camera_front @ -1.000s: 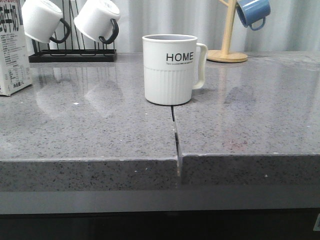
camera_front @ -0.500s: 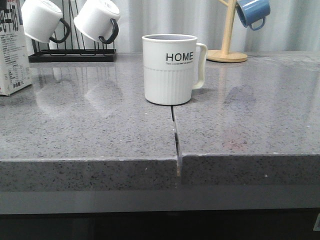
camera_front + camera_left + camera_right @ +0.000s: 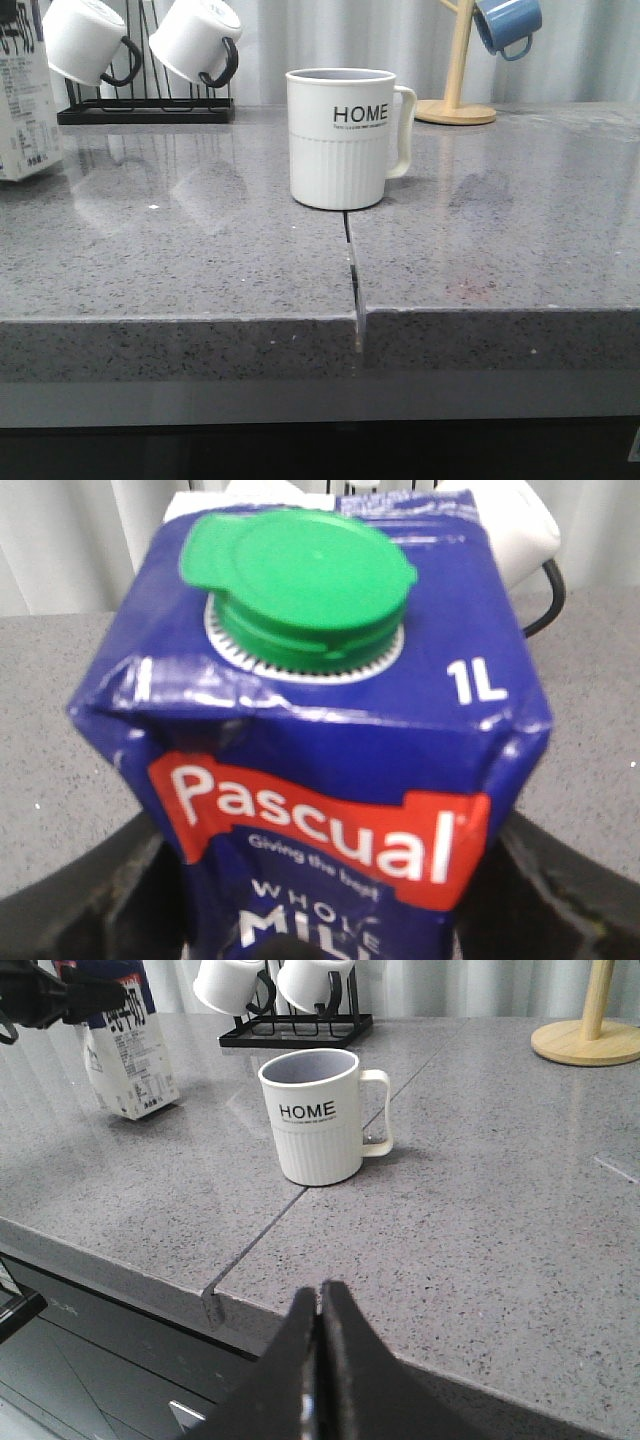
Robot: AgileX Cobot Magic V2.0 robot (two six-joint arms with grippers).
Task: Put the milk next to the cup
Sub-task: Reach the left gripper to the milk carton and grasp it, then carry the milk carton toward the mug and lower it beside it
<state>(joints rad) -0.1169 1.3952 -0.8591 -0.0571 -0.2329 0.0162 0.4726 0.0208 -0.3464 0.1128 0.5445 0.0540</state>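
Observation:
The milk (image 3: 310, 730) is a carton with a dark blue top, a green cap and "WHOLE MILK" lettering. It sits between the jaws of my left gripper (image 3: 320, 925), which is closing on it. In the front view the milk (image 3: 25, 110) is at the far left edge, its base on the counter. The right wrist view shows the milk (image 3: 130, 1055) slightly tilted, with the left gripper (image 3: 40, 1000) at its top. The white "HOME" cup (image 3: 340, 140) stands upright mid-counter, well to the right of the milk, and also shows in the right wrist view (image 3: 315, 1120). My right gripper (image 3: 320, 1295) is shut and empty over the counter's front edge.
A black rack (image 3: 145, 110) holds two white mugs with black handles at the back left. A wooden mug tree (image 3: 455, 100) with a blue mug (image 3: 505, 25) stands at the back right. A seam (image 3: 352, 270) splits the grey counter in front of the cup.
The milk carton has shifted a little at the left edge of the front view. The cup has not moved.

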